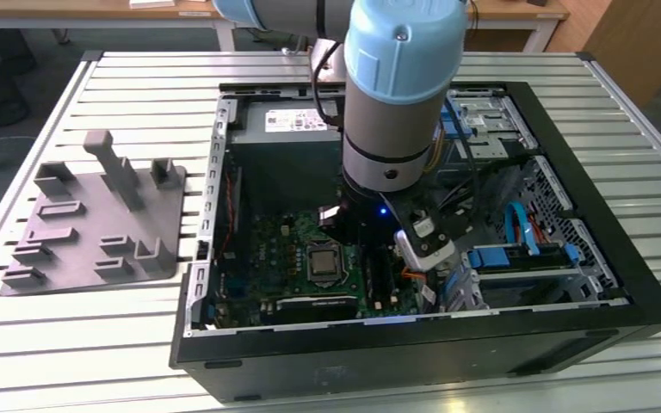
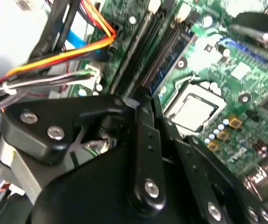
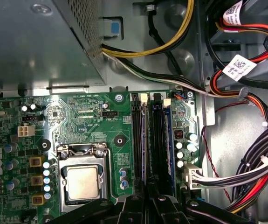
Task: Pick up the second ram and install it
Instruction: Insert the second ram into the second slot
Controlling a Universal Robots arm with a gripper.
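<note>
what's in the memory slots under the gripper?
In the first wrist view, a ram stick stands in the memory slots beside the CPU socket; the gripper covers their near ends.

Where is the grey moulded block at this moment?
In the exterior view, the grey block lies on the slatted table, at the view's left, beside the open computer case.

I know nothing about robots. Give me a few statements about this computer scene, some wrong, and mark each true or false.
1. The arm reaches into an open computer case. True.
2. The grey moulded block sits inside the case. False: it rests on the table, at the exterior view's left of the case.
3. The end effector is close to the motherboard's long slots. True.
4. A cooling fan covers the processor socket. False: its metal top is bare.
</note>
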